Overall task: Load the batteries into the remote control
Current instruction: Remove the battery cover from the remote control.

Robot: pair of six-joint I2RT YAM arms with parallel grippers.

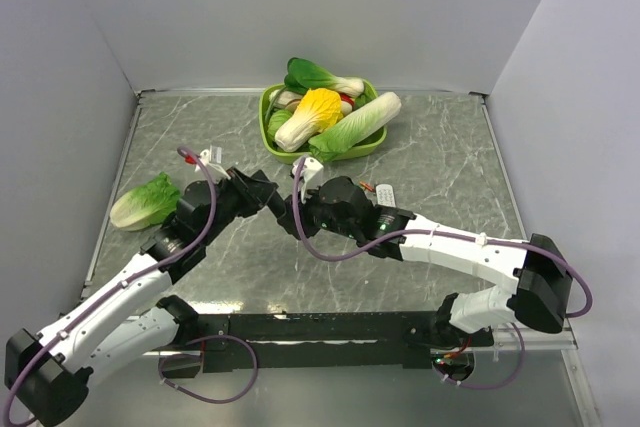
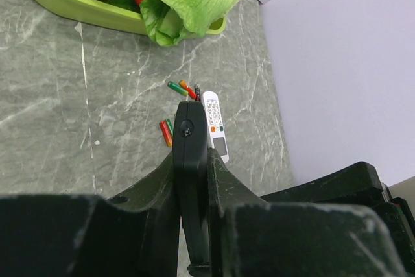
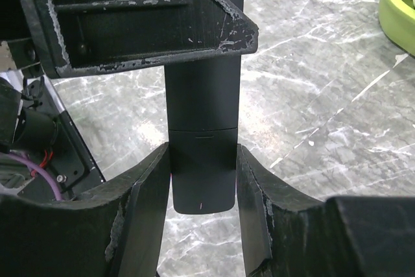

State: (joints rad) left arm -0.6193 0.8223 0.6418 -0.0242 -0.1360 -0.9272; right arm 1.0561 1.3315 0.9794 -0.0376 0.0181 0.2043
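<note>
Grey marbled table (image 1: 450, 147) fills your overhead view, with pale walls closing it in on three sides. At 12 o'clock on it sits a green bowl (image 2: 71, 8) heaped with toy vegetables (image 1: 320, 112), and a loose toy lettuce (image 1: 145, 202) lies at 9 o'clock, close beside one of the arms. Your two arms meet near the middle of the table, with the black remote control (image 3: 202, 115) spanning between them and lifted off the surface. Your left gripper (image 2: 193, 154) is clamped tight on one end of it; in its wrist view the bar stands edge-on between the fingers. Your right gripper (image 3: 203, 160) has its fingers pressed against both long sides of the other end, so it grips the remote too. The batteries (image 2: 166, 133) all lie loose on the table. In the left wrist view, one pair shows at 8 o'clock from the remote's far tip and another pair just past the tip at 12 o'clock. A white remote (image 2: 214, 121) with buttons rests on the table at 3 o'clock from that tip.
</note>
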